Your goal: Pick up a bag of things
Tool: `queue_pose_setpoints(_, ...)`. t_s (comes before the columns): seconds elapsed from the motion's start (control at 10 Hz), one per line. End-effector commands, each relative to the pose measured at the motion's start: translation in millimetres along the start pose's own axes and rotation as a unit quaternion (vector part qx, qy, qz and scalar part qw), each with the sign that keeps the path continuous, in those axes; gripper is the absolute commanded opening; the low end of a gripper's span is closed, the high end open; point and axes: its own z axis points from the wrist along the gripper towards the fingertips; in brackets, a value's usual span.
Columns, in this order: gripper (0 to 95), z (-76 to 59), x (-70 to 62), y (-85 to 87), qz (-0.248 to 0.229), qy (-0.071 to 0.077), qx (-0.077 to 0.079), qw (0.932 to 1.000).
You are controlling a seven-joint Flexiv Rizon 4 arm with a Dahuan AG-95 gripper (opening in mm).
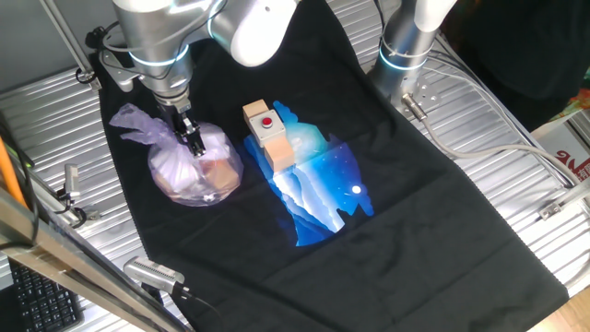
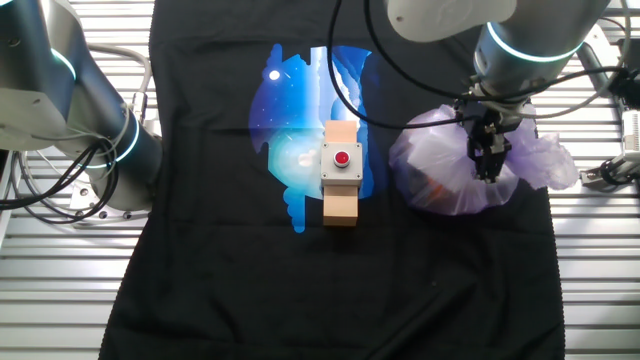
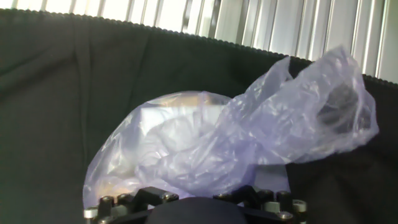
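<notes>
The bag of things point(image 1: 205, 171) is a pale-lilac translucent plastic bag with tan blocks showing through. It rests on the black cloth point(image 1: 387, 231), left of centre. Its crinkly knotted top point(image 1: 136, 124) sticks out to the left. My gripper point(image 1: 194, 143) comes straight down onto the bag beside the knot, and its fingers look pinched together on the plastic. In the other fixed view the bag point(image 2: 440, 170) lies at the right with the gripper point(image 2: 487, 165) on it. In the hand view the bag point(image 3: 205, 143) lies in the middle and my gripper fingers show at the bottom.
A bare wooden block with a red button point(image 1: 269, 134) stands just right of the bag on a blue print point(image 1: 318, 194); it also shows in the other fixed view point(image 2: 341, 180). A second arm's base point(image 1: 406, 46) stands at the back right. Ribbed metal table point(image 1: 516, 212) surrounds the cloth.
</notes>
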Motion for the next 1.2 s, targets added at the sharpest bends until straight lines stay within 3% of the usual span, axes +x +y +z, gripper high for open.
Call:
queue_pose_setpoints(0.1,76.0,-0.4,0.0,0.0,0.005,0.002,-0.001,1.0000)
queue_pose_setpoints(0.4,76.0,0.2,1.0,-0.3,0.008,0.003,-0.001,1.0000)
queue_pose_setpoints(0.5,57.0,0.2,1.0,-0.2,0.010,0.002,-0.001,0.9999)
queue_pose_setpoints(0.6,57.0,0.2,1.0,-0.2,0.011,0.002,-0.001,0.9999)
queue_pose_setpoints(0.7,19.0,0.1,0.9,-0.1,0.014,0.003,0.000,0.9999)
queue_pose_setpoints(0.8,0.0,0.1,0.9,-0.1,0.016,0.003,0.000,0.9999)
queue_pose_setpoints(1.2,0.0,0.0,0.9,0.1,0.021,0.004,-0.003,0.9998)
